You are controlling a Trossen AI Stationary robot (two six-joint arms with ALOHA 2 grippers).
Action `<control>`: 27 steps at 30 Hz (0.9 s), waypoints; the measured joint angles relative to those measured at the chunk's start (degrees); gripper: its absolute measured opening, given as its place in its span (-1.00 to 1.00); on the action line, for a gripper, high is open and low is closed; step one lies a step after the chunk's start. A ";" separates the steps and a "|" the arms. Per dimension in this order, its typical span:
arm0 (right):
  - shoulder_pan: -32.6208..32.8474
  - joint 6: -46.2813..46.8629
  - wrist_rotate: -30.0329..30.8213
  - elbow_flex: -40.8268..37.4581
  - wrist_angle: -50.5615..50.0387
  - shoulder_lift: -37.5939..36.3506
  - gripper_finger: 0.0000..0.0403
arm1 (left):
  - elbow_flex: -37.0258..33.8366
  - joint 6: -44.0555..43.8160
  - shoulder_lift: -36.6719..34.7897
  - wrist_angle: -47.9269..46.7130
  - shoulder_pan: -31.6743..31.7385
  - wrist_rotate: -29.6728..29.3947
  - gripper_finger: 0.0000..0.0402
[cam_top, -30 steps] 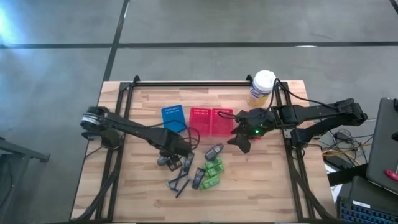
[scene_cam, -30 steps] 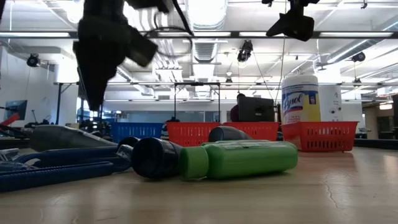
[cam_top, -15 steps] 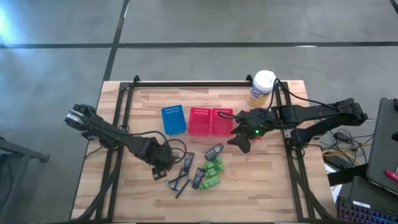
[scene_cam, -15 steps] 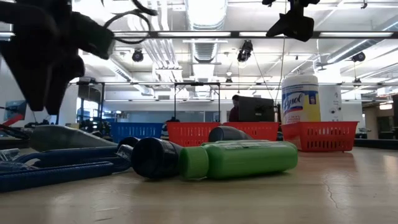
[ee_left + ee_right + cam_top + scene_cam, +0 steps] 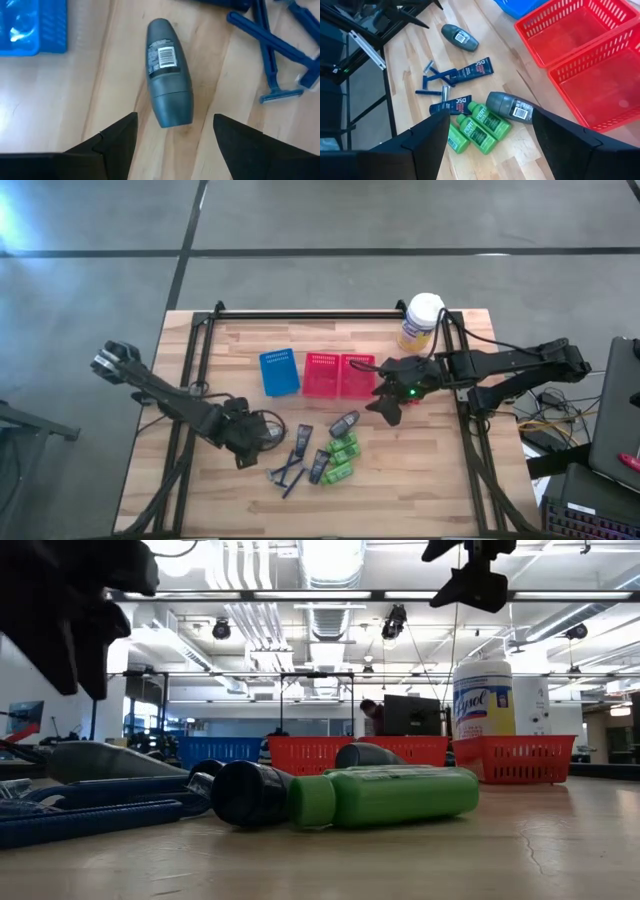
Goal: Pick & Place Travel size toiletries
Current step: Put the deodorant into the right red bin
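Note:
Grey roll-on sticks, dark tubes [image 5: 470, 70], bright green bottles [image 5: 482, 127] and blue razors [image 5: 432, 82] lie on their sides on the table, near its near edge. My left gripper [image 5: 175, 131] is open and hovers just to the left of the heap. One grey roll-on stick [image 5: 167, 80] lies ahead of it, its broad end between the two fingertips, untouched. My right gripper [image 5: 490, 135] is open and hangs high over the table's right half, to the right of a second grey roll-on [image 5: 512, 107].
A blue mesh basket [image 5: 279, 372] and two red mesh baskets [image 5: 338, 375] stand beyond the heap. The yellow canister [image 5: 420, 322] with a white lid stands at the far right. Black frame rails run along both sides of the table. Bare wood lies near the near right corner.
My left gripper has drawn back from the heap toward the table's left and near edge. My right arm has kept still, and the toiletries lie where they were.

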 joint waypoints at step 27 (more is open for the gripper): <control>-0.02 4.42 1.36 -1.75 0.95 0.00 0.62 | -10.29 -3.21 5.44 15.98 2.04 2.32 0.50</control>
